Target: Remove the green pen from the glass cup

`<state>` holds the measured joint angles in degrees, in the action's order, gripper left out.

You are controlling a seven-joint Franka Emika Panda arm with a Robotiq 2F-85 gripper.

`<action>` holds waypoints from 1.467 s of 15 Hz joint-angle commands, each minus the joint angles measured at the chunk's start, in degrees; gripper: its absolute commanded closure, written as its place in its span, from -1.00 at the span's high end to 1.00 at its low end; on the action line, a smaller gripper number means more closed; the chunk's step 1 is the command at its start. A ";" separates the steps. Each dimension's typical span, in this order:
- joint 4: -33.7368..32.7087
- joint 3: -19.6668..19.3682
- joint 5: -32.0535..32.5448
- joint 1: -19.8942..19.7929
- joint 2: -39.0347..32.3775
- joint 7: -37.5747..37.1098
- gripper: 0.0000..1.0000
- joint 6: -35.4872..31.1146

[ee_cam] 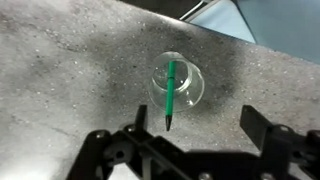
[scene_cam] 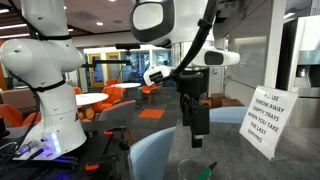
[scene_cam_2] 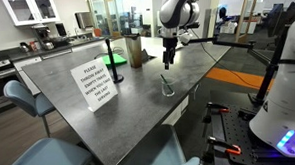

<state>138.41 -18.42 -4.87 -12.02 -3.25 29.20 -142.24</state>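
A paper sign is stood well apart on the left, so room is left around the glass cup. The green pen is leaned inside it, top exposed. The hand is held open directly above, seemingly for a straight descent. The worktop edge is found near on the right.

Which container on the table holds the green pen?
The clear glass cup under the open gripper: the green pen stands in it, poking past its rim. The darker, opaque container sits farther back, away from the gripper.
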 commanded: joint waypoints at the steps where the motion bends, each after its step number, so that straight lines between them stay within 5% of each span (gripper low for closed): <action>1: -0.01 1.61 0.24 -1.61 0.09 -0.22 1.00 0.07; 5: 2.37 1.89 1.44 -2.03 0.10 -0.21 1.00 -7.51; 9: 4.72 2.74 1.17 -2.21 -0.81 -0.87 0.34 -11.40; 11: 5.36 3.21 0.78 -2.17 -1.93 -1.74 0.30 -13.02; 14: 4.79 4.24 -0.14 -2.47 -5.08 -2.21 0.51 -15.22; 20: 2.51 7.12 -1.09 -4.25 -11.25 -4.66 -0.03 -17.36; 22: 1.45 8.08 -1.37 -5.27 -12.47 -5.04 -0.06 -17.46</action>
<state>141.39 -12.32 -5.26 -15.25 -14.13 25.36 -158.70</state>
